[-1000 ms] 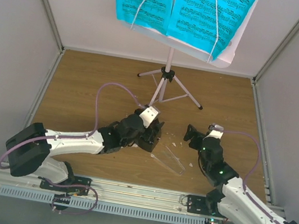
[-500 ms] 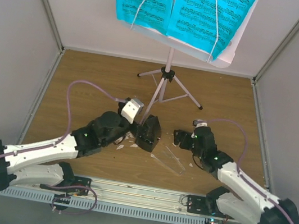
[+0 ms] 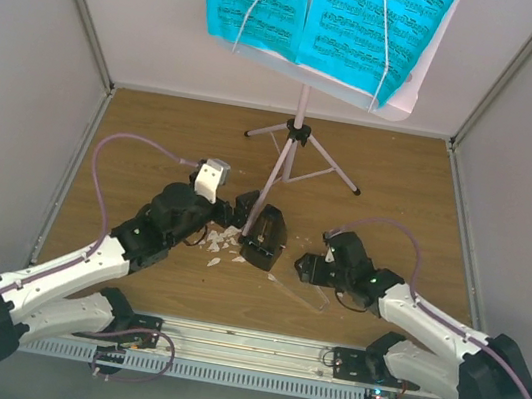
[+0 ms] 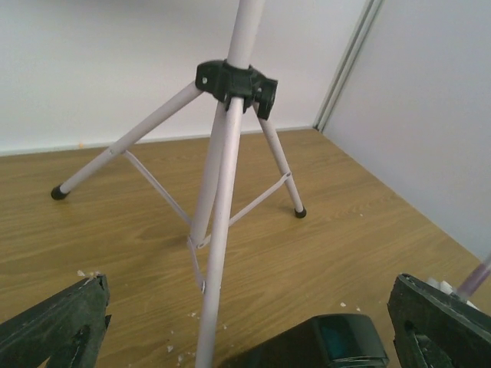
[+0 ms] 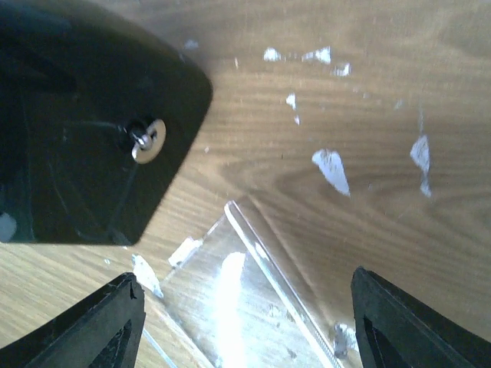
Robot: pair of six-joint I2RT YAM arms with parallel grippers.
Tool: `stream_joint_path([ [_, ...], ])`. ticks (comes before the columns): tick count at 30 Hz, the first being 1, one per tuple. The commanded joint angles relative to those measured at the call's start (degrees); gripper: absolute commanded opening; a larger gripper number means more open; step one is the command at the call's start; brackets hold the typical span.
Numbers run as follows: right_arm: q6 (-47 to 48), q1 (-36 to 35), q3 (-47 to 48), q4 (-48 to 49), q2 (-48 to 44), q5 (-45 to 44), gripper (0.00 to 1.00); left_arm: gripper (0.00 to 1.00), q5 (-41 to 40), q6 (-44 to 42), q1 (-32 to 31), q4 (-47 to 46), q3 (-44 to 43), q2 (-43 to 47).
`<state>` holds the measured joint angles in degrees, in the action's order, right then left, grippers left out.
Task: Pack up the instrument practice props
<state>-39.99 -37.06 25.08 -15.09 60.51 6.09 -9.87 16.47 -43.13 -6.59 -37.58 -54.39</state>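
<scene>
Lowering your right hand (image 5: 245, 310), spread and empty, straddle the clear cover (image 5: 230, 287) lying flat on the tabletop (image 5: 430, 61) beside the black metronome (image 5: 77, 130); pinch 1 raised edge. Your left hand (image 4: 249, 318), also released, faces the tripod (image 4: 219, 230).

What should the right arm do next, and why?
Probably lower the right end effector and close on the clear cover: it lies flat between the open fingers, detached beside the black metronome, so it seems the nearest thing to grasp.
</scene>
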Motion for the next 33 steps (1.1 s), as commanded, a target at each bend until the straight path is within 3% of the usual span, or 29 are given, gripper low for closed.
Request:
stream_joint_path([
  [1, -1.6, -2.6, 0.6, -4.5, 1.2, -1.9, 0.74, 0.99, 3.3, 2.1, 0.8, -1.6, -0.5, -1.4],
  [7, -1.3, -4.9, 2.8, -7.6, 3.1, -4.8, 0.73, 0.99, 2.9, 2.3, 1.0, -1.1, 0.0, -0.5],
  [21, -1.0, -8.3, 4.6, -9.6, 7.0, -6.5, 0.56, 0.99, 3.3, 2.5, 1.2, -0.3, 0.1, -0.3],
  [27, -0.9, -8.9, 4.6, -9.6, 8.3, -6.3, 0.38, 0.99, 3.3, 2.5, 1.3, -0.2, 0.3, -0.5],
  [33, -0.7, -9.1, 4.6, -9.7, 8.9, -6.4, 0.26, 0.99, 3.2, 2.6, 1.3, 0.2, 0.5, -0.1],
])
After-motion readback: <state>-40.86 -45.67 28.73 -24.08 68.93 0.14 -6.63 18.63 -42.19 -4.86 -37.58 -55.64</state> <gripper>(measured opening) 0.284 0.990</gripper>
